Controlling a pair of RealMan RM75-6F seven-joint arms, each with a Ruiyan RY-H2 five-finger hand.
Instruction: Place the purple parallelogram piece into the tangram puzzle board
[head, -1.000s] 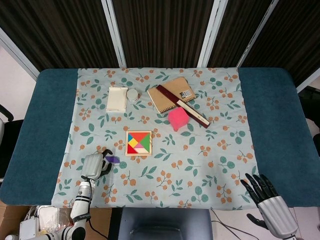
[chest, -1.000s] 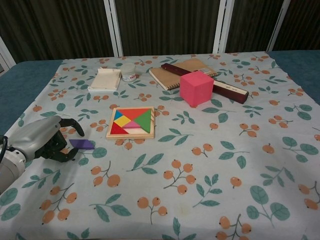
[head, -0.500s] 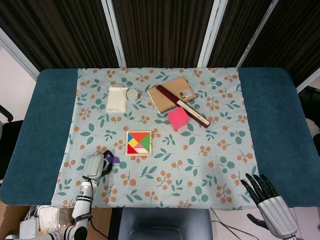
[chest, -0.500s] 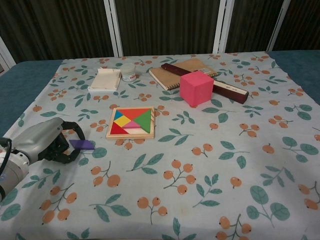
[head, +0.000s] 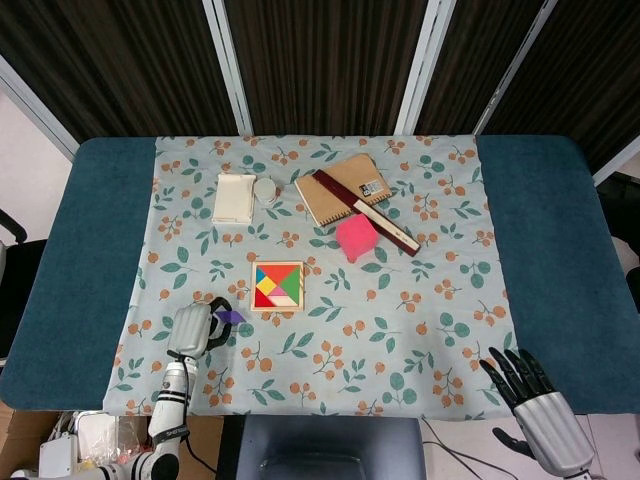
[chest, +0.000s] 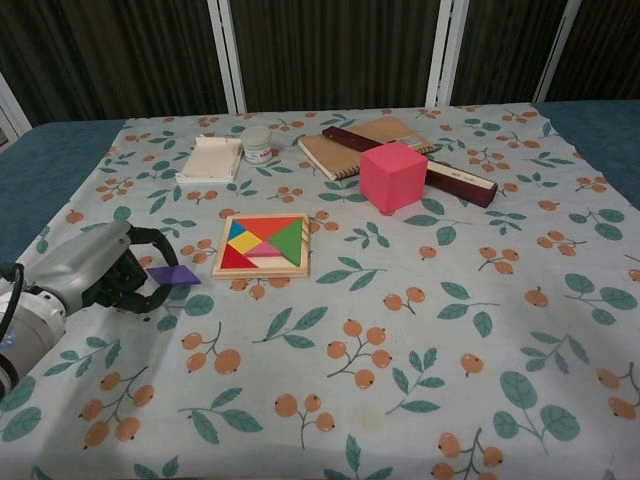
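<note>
While the left hand (chest: 95, 272) sits low at the left edge of the chest view, its dark fingertips (chest: 150, 270) are closed around the near end of the purple piece (chest: 172, 275), pinching it. Piece sticks out rightward from the fingers, flat and roughly level; it looks lifted just off the cloth (chest: 400, 330), though I cannot be sure of the gap. Head view agrees: left hand (head: 190, 327) lower left, piece (head: 232, 317) poking out toward the board.

Board (chest: 262, 245) lies just right of and slightly above the piece in the chest view, near but not touching. In the head view the board (head: 277, 287) sits up and right of the hand. A pale slot shows along the board's lower middle, likely the gap to fill; its exact shape is too small to read.

Step in hand, as I judge it: carry and seat. Keep the piece level, travel right and up over the frame edge, turn the wrist so the slanted sides match the slot, lower one edge in first, then release. Risk: the shallow pinch may let the piece swivel, or the fingers may nudge the board.

Right hand (head: 535, 405), lower right of the head view, holds nothing, fingers spread.
</note>
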